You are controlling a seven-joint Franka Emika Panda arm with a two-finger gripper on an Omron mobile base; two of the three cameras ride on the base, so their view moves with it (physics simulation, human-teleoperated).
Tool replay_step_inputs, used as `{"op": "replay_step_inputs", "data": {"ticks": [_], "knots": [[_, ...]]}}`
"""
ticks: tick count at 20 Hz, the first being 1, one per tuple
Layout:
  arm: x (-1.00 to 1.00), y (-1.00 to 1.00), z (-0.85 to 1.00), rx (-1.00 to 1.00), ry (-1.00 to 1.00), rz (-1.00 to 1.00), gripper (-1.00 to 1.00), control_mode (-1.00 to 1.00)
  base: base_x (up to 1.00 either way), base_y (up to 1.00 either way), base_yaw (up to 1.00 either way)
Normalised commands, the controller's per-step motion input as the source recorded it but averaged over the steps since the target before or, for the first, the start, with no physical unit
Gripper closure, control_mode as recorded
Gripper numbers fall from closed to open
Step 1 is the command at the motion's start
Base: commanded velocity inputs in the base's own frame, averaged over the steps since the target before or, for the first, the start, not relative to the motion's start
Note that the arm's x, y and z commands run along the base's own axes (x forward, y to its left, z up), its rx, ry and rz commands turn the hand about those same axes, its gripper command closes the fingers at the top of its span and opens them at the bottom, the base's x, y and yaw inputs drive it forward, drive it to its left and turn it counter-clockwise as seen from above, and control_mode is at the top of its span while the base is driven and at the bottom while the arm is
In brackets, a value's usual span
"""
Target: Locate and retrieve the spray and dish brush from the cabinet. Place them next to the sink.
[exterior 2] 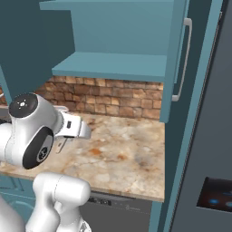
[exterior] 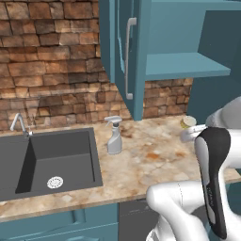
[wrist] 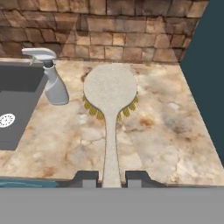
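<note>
Gripper [wrist: 111, 178] clamped on dish brush [wrist: 110, 94] handle, right of spray [wrist: 53, 83] beside sink [wrist: 17, 105]. Risk: long brush swings into spray, topples it into sink.

A: Place?
B: Kitchen. Dark grey rectangular sink [exterior: 61, 155] with thin chrome faucet [exterior: 19, 123], speckled beige stone countertop [exterior: 155, 157], brick backsplash [exterior: 47, 61].
A: More?
B: Teal-blue wall cabinet [exterior: 188, 66], dark grey fridge door [exterior 2: 210, 149].

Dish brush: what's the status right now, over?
Jaws shut on dish brush handle, head out over counter. Spray upright beside sink. Nothing in the way.
</note>
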Motion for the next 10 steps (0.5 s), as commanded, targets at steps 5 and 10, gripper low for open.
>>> {"op": "replay_step_inputs", "data": {"ticks": [5, 10], "knots": [[0.06, 0.11, -0.72, -0.01, 0.00, 0.00, 1.00, -1.00, 0.00, 0.00, 0.00], [0.16, 0.06, -0.68, 0.00, 0.00, 0.00, 1.00, -1.00, 0.00, 0.00, 0.00]]}}
